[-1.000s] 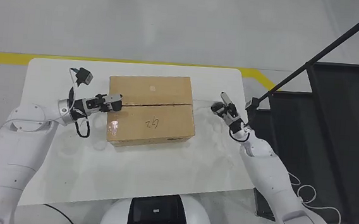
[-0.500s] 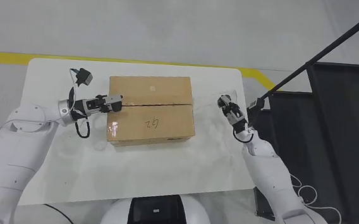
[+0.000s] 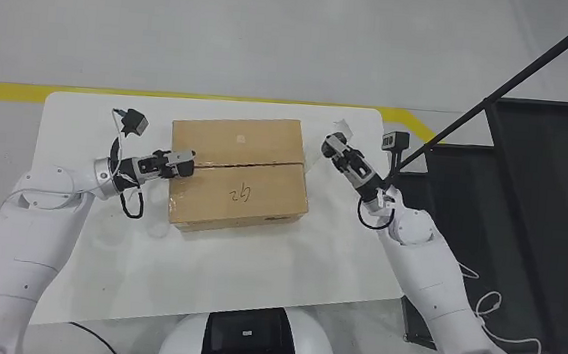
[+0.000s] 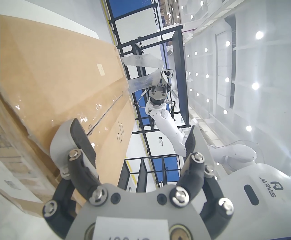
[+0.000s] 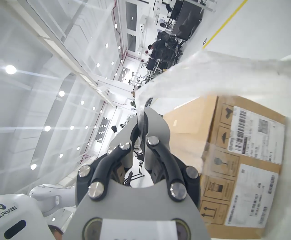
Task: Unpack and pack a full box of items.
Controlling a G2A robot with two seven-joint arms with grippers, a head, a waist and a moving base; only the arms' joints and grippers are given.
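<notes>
While pinching clear tape strip [image 5: 204, 66] with right gripper [image 3: 334, 149] just beside right end of box [image 3: 239, 174], had left gripper [image 3: 183, 159] spread open at box's left top edge.

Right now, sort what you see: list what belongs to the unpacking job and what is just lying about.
Job in hand:
- cardboard box, flaps shut
- clear tape strip, pinched in the right gripper
- left gripper, open at the box's other end

Just about:
- white table under the box
- black metal rack beside the table
- yellow floor line
</notes>
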